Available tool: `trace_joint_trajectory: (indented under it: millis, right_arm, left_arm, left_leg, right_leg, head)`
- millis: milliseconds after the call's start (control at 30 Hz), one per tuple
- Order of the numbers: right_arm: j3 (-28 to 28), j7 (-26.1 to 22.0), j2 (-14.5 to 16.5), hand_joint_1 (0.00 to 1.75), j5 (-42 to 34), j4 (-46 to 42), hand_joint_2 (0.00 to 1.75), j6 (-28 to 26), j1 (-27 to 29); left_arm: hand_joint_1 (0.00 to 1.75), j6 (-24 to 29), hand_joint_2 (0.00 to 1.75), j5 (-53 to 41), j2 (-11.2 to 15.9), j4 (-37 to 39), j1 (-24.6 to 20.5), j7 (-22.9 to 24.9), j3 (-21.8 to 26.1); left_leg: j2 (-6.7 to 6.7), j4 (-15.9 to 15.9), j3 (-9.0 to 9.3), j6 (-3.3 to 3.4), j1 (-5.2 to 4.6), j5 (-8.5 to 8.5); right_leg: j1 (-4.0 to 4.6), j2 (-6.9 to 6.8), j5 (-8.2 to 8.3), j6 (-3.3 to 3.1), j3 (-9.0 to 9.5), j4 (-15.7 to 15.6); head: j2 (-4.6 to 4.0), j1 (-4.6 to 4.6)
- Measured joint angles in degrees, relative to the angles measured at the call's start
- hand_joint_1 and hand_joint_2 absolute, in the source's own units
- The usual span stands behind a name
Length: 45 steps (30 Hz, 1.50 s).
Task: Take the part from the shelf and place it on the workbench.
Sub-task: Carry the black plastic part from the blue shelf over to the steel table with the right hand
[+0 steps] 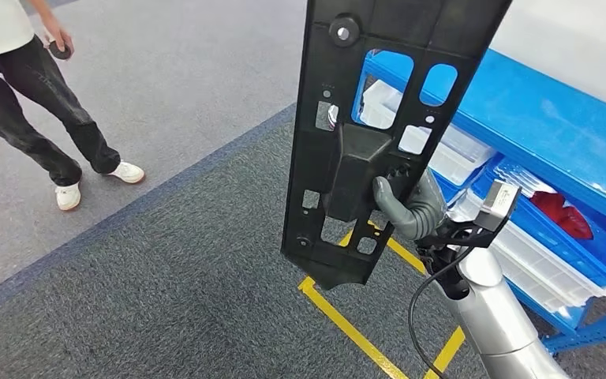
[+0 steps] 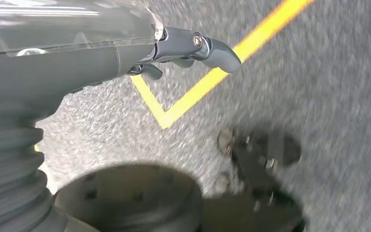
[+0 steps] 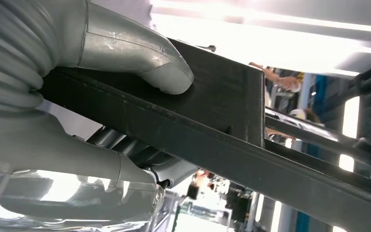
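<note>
Lying underfoot: grey carpeted floor (image 1: 166,300), darker and coarser beside the blue shelf (image 1: 552,126), paler farther off from it. Running across the dark carpet just in front of the shelf: yellow tape lines (image 1: 347,328), meeting at a corner. Sitting on the shelf's levels: clear plastic bins (image 1: 536,260), and something red (image 1: 564,213) lying in a blue tray. Standing on the pale carpet, well apart from the shelf: a person's white shoes (image 1: 99,183).

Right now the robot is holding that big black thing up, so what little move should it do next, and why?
Probably keep carrying it away from the blue shelf, held upright. The right hand already grips the black part off the shelf, its thumb pressed on it. No workbench is in sight, and a person stands nearby, so moving slowly seems wise.
</note>
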Motion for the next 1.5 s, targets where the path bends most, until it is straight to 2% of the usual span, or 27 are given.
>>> trace_joint_trajectory:
  millis: [67, 100, 133, 200, 267, 300, 367, 400, 467, 533, 600, 633, 700, 767, 833, 900, 967, 1033, 1100, 1133, 1167, 1233, 1300, 1333, 1400, 1433, 1500]
  right_arm:
    - [-0.56, -0.15, 0.33, 1.69, -0.07, -0.10, 1.75, 0.27, 0.85]
    - [-0.67, -0.18, 0.39, 1.69, -0.08, -0.08, 1.75, 0.34, 1.22]
    - [-0.70, -0.20, 0.42, 1.69, -0.08, -0.07, 1.75, 0.38, 1.48]
    - [-0.78, -0.21, 0.43, 1.69, -0.08, -0.08, 1.75, 0.39, 1.69]
    - [-1.04, -0.23, 0.50, 1.69, -0.08, -0.10, 1.75, 0.39, 1.74]
    - [-1.18, -0.25, 0.54, 1.69, -0.09, -0.10, 1.75, 0.38, 1.83]
    - [-1.29, -0.27, 0.59, 1.69, -0.12, -0.11, 1.75, 0.37, 2.02]
    - [-1.29, -0.28, 0.59, 1.69, -0.14, -0.11, 1.75, 0.37, 2.09]
    - [-1.30, -0.32, 0.58, 1.69, -0.19, -0.20, 1.75, 0.37, 2.22]
    - [-1.31, -0.37, 0.54, 1.69, -0.21, -0.30, 1.75, 0.34, 2.45]
    - [-1.31, -0.36, 0.50, 1.69, -0.04, -0.33, 1.75, 0.27, 2.83]
    - [-1.32, -0.33, 0.50, 1.69, 0.11, -0.35, 1.75, 0.25, 3.09]
    - [-1.35, -0.25, 0.50, 1.69, 0.58, -0.59, 1.75, 0.23, 3.65]
    - [-1.58, -0.22, 0.50, 1.69, 0.92, -0.93, 1.75, 0.28, 4.16]
    - [-1.93, -0.25, 0.51, 1.69, 1.04, -1.08, 1.75, 0.32, 4.51]
    - [-2.16, -0.49, 0.54, 1.69, 1.10, -1.10, 1.75, 0.34, 4.77]
    - [-2.51, -1.04, 0.68, 1.69, 1.13, -1.11, 1.75, 0.37, 5.17]
    - [-3.08, -1.65, 0.93, 1.69, 1.24, -1.08, 1.75, 0.46, 5.93]
    - [-3.50, -1.97, 1.15, 1.69, 1.49, -0.91, 1.75, 0.75, 6.71]
    - [-3.61, -2.00, 1.24, 1.69, 1.64, -0.80, 1.75, 0.99, 6.91]
    - [-3.68, -2.02, 1.30, 1.69, 1.76, -0.72, 1.75, 1.17, 6.94]
    - [-3.77, -2.03, 1.37, 1.69, 1.92, -0.56, 1.75, 1.60, 6.58]
    - [-3.86, -2.02, 1.54, 1.69, 1.98, -0.19, 1.75, 1.99, 6.03]
    - [-3.90, -2.00, 1.62, 1.69, 1.98, 0.03, 1.75, 2.12, 5.82]
    - [-3.97, -1.99, 1.68, 1.69, 1.96, 0.45, 1.75, 2.27, 5.45]
    - [-3.97, -2.00, 1.68, 1.69, 1.93, 0.58, 1.75, 2.33, 5.26]
    - [-4.03, -2.11, 1.65, 1.69, 1.81, 0.74, 1.75, 2.40, 4.97]
  left_arm:
    - [0.00, -0.09, 1.75, 0.04, 0.06, 0.00, -0.09, -0.56, -0.02]
    - [0.00, -0.16, 1.75, 0.03, 0.06, 0.00, -0.06, -0.84, -0.03]
    - [0.00, -0.23, 1.75, 0.00, 0.07, 0.00, -0.01, -1.06, -0.04]
    - [0.00, -0.36, 1.75, -0.08, 0.08, -0.01, 0.04, -1.36, -0.10]
    - [0.00, -0.45, 1.75, -0.16, 0.11, 0.00, -0.06, -1.43, -0.22]
    - [0.00, -0.49, 1.75, -0.20, 0.13, 0.01, -0.09, -1.42, -0.27]
    - [0.00, -0.51, 1.75, -0.23, 0.21, 0.00, 0.03, -1.35, -0.30]
    - [0.00, -0.52, 1.75, -0.24, 0.28, 0.00, 0.13, -1.31, -0.30]
    - [0.00, -0.52, 1.75, -0.25, 0.39, 0.00, 0.18, -1.24, -0.30]
    - [0.00, -0.49, 1.75, -0.26, 0.41, 0.01, 0.03, -1.11, -0.30]
    - [0.00, -0.46, 1.75, -0.26, 0.44, 0.01, -0.08, -0.87, -0.30]
    - [0.00, -0.45, 1.75, -0.28, 0.47, 0.01, -0.11, -0.70, -0.30]
    - [0.00, -0.43, 1.75, -0.37, 0.64, 0.01, -0.07, -0.37, -0.33]
    - [0.00, -0.39, 1.75, -0.45, 0.86, 0.01, -0.05, -0.20, -0.39]
    - [0.00, -0.31, 1.75, -0.43, 1.01, 0.00, -0.07, -0.01, -0.42]
    - [0.00, -0.26, 1.75, -0.32, 1.12, -0.01, 0.12, 0.34, -0.41]
    - [0.00, -0.30, 1.75, -0.30, 1.22, 0.00, 0.22, 0.62, -0.41]
    - [0.00, -0.39, 1.75, -0.32, 1.27, -0.01, 0.06, 0.71, -0.41]
    - [0.00, -0.46, 1.75, -0.28, 1.29, -0.01, -0.02, 0.70, -0.40]
    - [0.00, -0.46, 1.75, -0.25, 1.30, -0.01, 0.01, 0.68, -0.40]
    - [0.00, -0.44, 1.75, -0.20, 1.30, -0.01, 0.03, 0.63, -0.40]
    - [0.00, -0.30, 1.75, -0.14, 1.31, -0.01, 0.02, 0.43, -0.40]
    - [0.00, 0.08, 1.75, -0.18, 1.32, -0.01, -0.14, -0.07, -0.41]
    - [0.00, 0.27, 1.75, -0.23, 1.32, -0.02, -0.16, -0.35, -0.42]
    - [0.00, 0.46, 1.75, -0.31, 1.36, -0.01, -0.05, -0.78, -0.42]
    - [0.00, 0.46, 1.75, -0.32, 1.39, -0.01, 0.04, -0.88, -0.42]
    - [0.00, 0.43, 1.75, -0.32, 1.45, 0.00, 0.02, -0.96, -0.41]
  left_leg:
    - [-1.28, 0.01, -0.04, 0.28, -0.16, 0.08]
    - [-1.98, 0.03, -0.05, 0.32, -0.25, 0.10]
    - [-2.67, 0.07, -0.04, 0.33, -0.31, 0.11]
    - [-4.00, 0.22, -0.03, 0.29, -0.33, 0.11]
    - [-5.23, 0.56, -0.29, -0.02, -0.44, 0.09]
    - [-5.81, 0.67, -0.53, -0.30, -0.43, 0.13]
    - [-6.93, 0.64, -0.99, -1.03, -0.35, 0.30]
    - [-6.71, 0.77, -1.15, -1.36, -0.32, 0.18]
    - [-4.38, 3.20, -2.31, -1.91, -0.42, -1.53]
    - [-1.71, 9.78, -5.25, -2.40, -0.20, -5.03]
    - [-1.01, 15.70, -7.88, -2.82, 0.12, -7.11]
    - [-0.84, 16.05, -7.90, -2.96, 0.21, -6.73]
    - [0.15, 10.39, -4.66, -2.91, 0.23, -3.44]
    - [2.53, 3.11, -0.76, -2.30, -0.23, -1.09]
    - [3.55, 0.47, 0.34, -1.46, -0.77, -0.98]
    - [2.40, 0.08, 0.27, -0.71, -0.69, -0.69]
    - [1.23, -0.49, 0.48, -0.01, -0.41, -0.23]
    - [0.04, -0.75, 0.55, 0.48, -0.32, 0.06]
    - [-1.33, -0.61, 0.45, 0.64, -0.32, 0.13]
    - [-2.09, -0.47, 0.40, 0.61, -0.32, 0.10]
    - [-2.84, -0.27, 0.36, 0.53, -0.29, 0.04]
    - [-4.28, 0.28, 0.24, 0.14, -0.17, -0.24]
    - [-5.52, 0.99, -0.36, -0.52, -0.14, -0.37]
    - [-6.11, 1.09, -0.74, -0.88, -0.06, -0.27]
    - [-7.22, 0.99, -1.29, -1.62, 0.08, 0.06]
    - [-6.68, 1.23, -1.52, -1.93, 0.05, -0.12]
    - [-3.96, 4.47, -3.02, -2.44, -0.02, -2.07]
  right_leg:
    - [0.10, 1.60, -3.04, -0.08, -3.84, 7.70]
    - [0.15, 1.81, -3.31, -0.16, -5.02, 9.76]
    - [0.18, 1.89, -2.45, -0.30, -5.16, 9.63]
    - [0.20, 2.84, 1.57, -0.72, -2.61, 3.71]
    - [0.10, 5.17, 4.56, -1.10, 0.68, -3.55]
    - [0.10, 6.03, 5.08, -1.21, 1.58, -5.66]
    - [0.08, 5.57, 4.97, -1.45, 1.93, -6.68]
    - [0.06, 5.00, 5.07, -1.72, 2.05, -6.92]
    - [-0.07, 3.64, 5.26, -2.39, 2.34, -7.43]
    - [0.13, 2.14, 5.23, -2.83, 2.46, -7.59]
    - [0.27, 0.55, 5.11, -2.94, 2.49, -7.56]
    - [0.29, -0.20, 5.05, -2.93, 2.53, -7.54]
    - [0.30, -1.54, 4.83, -2.77, 2.77, -7.48]
    - [0.51, -2.69, 4.56, -2.41, 3.01, -7.38]
    - [0.77, -3.79, 4.44, -1.92, 3.09, -7.31]
    - [0.80, -4.73, 4.28, -1.37, 3.20, -7.28]
    - [0.51, -2.82, 2.86, -0.81, 2.66, -5.50]
    - [0.20, 0.45, -0.49, -0.38, -0.10, 0.70]
    - [0.13, 1.58, -2.94, -0.04, -3.48, 7.50]
    - [0.06, 1.69, -2.57, 0.10, -4.06, 8.41]
    - [-0.08, 1.81, -1.16, 0.23, -3.60, 7.17]
    - [-0.62, 3.45, 2.69, 0.36, -0.38, 0.31]
    - [-0.97, 6.02, 4.21, 0.17, 1.94, -5.04]
    - [-0.92, 6.68, 4.03, -0.09, 2.21, -5.83]
    - [-0.77, 5.76, 4.17, -0.81, 2.18, -6.18]
    - [-0.79, 5.06, 4.29, -1.20, 2.30, -6.41]
    - [-0.84, 3.52, 4.45, -1.97, 2.61, -6.91]
  head:
    - [0.00, 0.00]
    - [0.00, 0.00]
    - [0.00, 0.00]
    - [0.00, 0.00]
    - [0.00, 0.00]
    - [0.00, 0.00]
    - [0.00, 0.00]
    - [0.00, 0.00]
    - [0.00, -0.01]
    - [0.00, -0.02]
    - [0.00, -0.02]
    - [0.00, -0.02]
    - [0.00, -0.02]
    - [0.00, -0.02]
    - [0.00, -0.01]
    - [0.00, -0.01]
    - [0.00, -0.01]
    - [0.00, 0.00]
    - [0.00, 0.00]
    - [0.00, 0.00]
    - [0.00, 0.00]
    - [0.00, 0.00]
    - [0.00, 0.00]
    - [0.00, 0.00]
    - [0.00, 0.00]
    - [0.00, -0.01]
    - [0.00, -0.01]
